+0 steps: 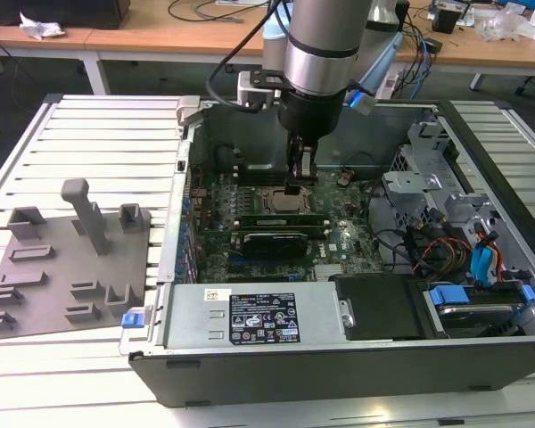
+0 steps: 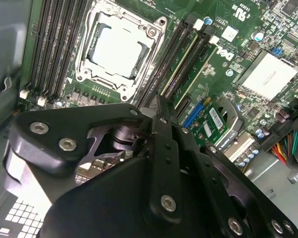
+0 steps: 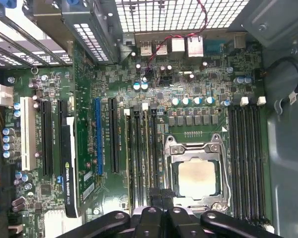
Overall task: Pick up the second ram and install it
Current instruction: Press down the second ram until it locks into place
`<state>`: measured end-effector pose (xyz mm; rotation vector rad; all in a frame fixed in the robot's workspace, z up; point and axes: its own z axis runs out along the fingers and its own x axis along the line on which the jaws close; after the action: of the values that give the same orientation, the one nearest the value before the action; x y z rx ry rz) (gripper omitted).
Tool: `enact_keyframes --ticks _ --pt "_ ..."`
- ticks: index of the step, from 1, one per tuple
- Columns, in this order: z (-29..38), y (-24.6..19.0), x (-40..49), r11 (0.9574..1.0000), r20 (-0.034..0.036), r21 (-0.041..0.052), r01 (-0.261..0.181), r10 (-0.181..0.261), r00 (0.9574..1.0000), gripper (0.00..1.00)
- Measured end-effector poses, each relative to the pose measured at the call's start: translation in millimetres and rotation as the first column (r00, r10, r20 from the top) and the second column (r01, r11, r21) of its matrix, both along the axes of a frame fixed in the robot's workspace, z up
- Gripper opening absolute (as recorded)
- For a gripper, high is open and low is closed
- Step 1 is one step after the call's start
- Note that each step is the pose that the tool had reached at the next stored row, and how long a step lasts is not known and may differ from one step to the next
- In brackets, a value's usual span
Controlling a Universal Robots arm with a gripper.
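The second ram (image 2: 183, 63) is a thin green stick standing in a black slot beside the CPU socket (image 2: 114, 47), close to another green stick (image 2: 197, 74). In the first wrist view the sticks (image 3: 145, 153) run away from my fingertips. My gripper (image 2: 158, 101) is shut, its black fingers pressed together with nothing visible between them. Its tips hang well above the middle of the ram slots (image 3: 154, 148); they do not touch. In the exterior view the gripper (image 1: 300, 183) reaches down into the open computer case, above the motherboard (image 1: 339, 236).
A black graphics card (image 3: 72, 168) sits in a slot beside the ram slots. A grey plastic tray (image 1: 62, 259) with raised ridges lies at the exterior view's left. The power supply (image 1: 250, 316), drive bays and cables (image 1: 455, 250) fill the case's near and right sides.
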<state>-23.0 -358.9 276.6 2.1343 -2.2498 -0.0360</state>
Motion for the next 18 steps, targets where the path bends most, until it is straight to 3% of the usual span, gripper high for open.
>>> enact_keyframes --ticks 4,7,9,11,13,15,18 --pt "-4.6 -7.0 17.3 1.0000 -0.0041 -0.0002 0.000 0.000 1.0000 0.11" --pt "-14.7 -19.1 27.0 1.0000 -0.0044 0.0000 0.000 0.000 1.0000 0.11" --pt "-22.8 -19.7 37.7 1.0000 -0.0048 0.0007 0.000 0.000 1.0000 0.11" --pt "-27.3 -19.3 43.7 1.0000 -0.0048 0.0090 0.000 0.000 1.0000 0.11" --pt "-31.5 -18.9 44.9 0.9998 -0.0049 0.0187 0.000 0.000 1.0000 0.11" --pt "-34.3 -18.8 45.6 0.9998 -0.0049 0.0216 0.000 0.000 1.0000 0.11" --pt "-44.1 -18.8 46.6 0.9997 -0.0049 0.0244 0.000 0.000 1.0000 0.11"
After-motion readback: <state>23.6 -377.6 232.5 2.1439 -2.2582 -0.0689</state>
